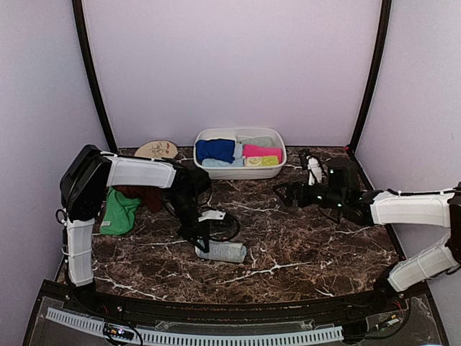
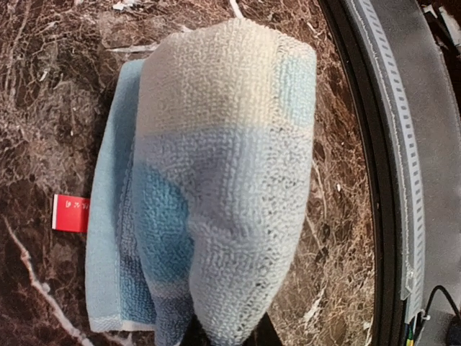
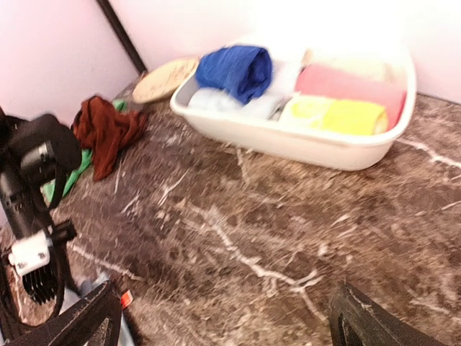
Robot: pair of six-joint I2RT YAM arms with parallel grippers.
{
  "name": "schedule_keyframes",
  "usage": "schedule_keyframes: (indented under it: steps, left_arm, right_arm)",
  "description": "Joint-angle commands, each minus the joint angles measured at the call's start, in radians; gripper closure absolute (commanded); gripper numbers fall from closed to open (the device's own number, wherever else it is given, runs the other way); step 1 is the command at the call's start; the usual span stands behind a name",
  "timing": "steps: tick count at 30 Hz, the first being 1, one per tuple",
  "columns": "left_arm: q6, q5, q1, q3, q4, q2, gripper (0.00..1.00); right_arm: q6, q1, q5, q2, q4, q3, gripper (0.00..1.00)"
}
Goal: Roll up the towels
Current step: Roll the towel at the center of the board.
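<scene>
— What does the overhead camera give that the wrist cameras don't?
— The whole dark marble table (image 1: 310,245) with pale lilac walls (image 1: 230,65) round it, and both arms at once. The left arm (image 1: 140,173) reaches in over the left side and covers part of the rust-brown towel (image 1: 144,198). The right wrist view shows that towel bunched and in full, beside the green towel (image 1: 119,213).
— And the tub?
— The white tub (image 1: 241,173) stands far middle, holding a royal blue towel (image 1: 215,150), a pink towel (image 1: 261,151) and a yellow-green towel (image 1: 263,161). A leaf-pattern plate (image 1: 156,149) lies just left of it.
— Where is the towel being rolled?
— The light blue towel (image 1: 225,251) lies rolled at the near middle. The left gripper (image 1: 196,239) is clamped on its left end. Its wrist view is filled by the roll, and the fingers are mostly hidden.
— The right one?
— The right gripper (image 3: 223,328) is spread wide and holds nothing, over the table right of centre, well apart from the roll.
— Anything small?
— A red tag (image 2: 70,213) at the towel's edge.
</scene>
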State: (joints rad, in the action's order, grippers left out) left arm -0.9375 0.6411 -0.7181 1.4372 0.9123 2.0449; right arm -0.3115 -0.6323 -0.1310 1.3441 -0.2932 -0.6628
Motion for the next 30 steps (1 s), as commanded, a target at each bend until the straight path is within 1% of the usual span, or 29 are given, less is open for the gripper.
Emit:
schedule_keyframes:
  steps: [1, 2, 5, 7, 10, 11, 13, 16, 21, 25, 28, 30]
  left_arm:
    - [0.061, 0.004, -0.005, 0.065, 0.144, 0.104, 1.0]
    - [0.071, -0.005, -0.006, 0.076, 0.148, 0.118, 1.0]
    - [0.096, -0.033, -0.005, 0.113, 0.164, 0.166, 1.0]
    - [0.103, -0.048, -0.005, 0.141, 0.183, 0.193, 1.0]
    - [0.115, -0.082, -0.005, 0.166, 0.205, 0.231, 1.0]
    - [0.119, -0.097, -0.005, 0.172, 0.21, 0.244, 1.0]
    - [0.131, -0.119, -0.005, 0.181, 0.211, 0.265, 1.0]
    - [0.142, -0.121, -0.005, 0.203, 0.225, 0.291, 1.0]
    - [0.145, -0.126, -0.004, 0.222, 0.243, 0.314, 1.0]
    - [0.143, -0.133, -0.003, 0.231, 0.249, 0.327, 1.0]
    - [0.141, -0.127, -0.003, 0.247, 0.255, 0.333, 1.0]
    - [0.136, -0.126, -0.003, 0.25, 0.26, 0.335, 1.0]
  right_arm:
    - [0.071, 0.054, 0.005, -0.073, -0.144, 0.124, 0.0]
    - [0.147, -0.019, 0.042, -0.094, -0.137, 0.134, 0.0]
    - [0.43, -0.229, 0.237, -0.14, -0.099, 0.176, 0.0]
    - [0.53, -0.344, 0.288, -0.157, -0.066, 0.202, 0.03]
    - [0.708, -0.528, 0.365, -0.176, -0.082, 0.25, 0.06]
    - [0.777, -0.593, 0.404, -0.168, -0.091, 0.256, 0.06]
    - [0.86, -0.669, 0.466, -0.106, -0.09, 0.223, 0.07]
    - [0.949, -0.702, 0.468, 0.01, -0.111, 0.163, 0.09]
    - [1.102, -0.71, 0.451, 0.201, -0.136, 0.033, 0.15]
    - [1.215, -0.716, 0.445, 0.344, -0.151, -0.057, 0.18]
    - [1.238, -0.71, 0.443, 0.424, -0.153, -0.115, 0.19]
    - [1.227, -0.696, 0.439, 0.47, -0.123, -0.157, 0.21]
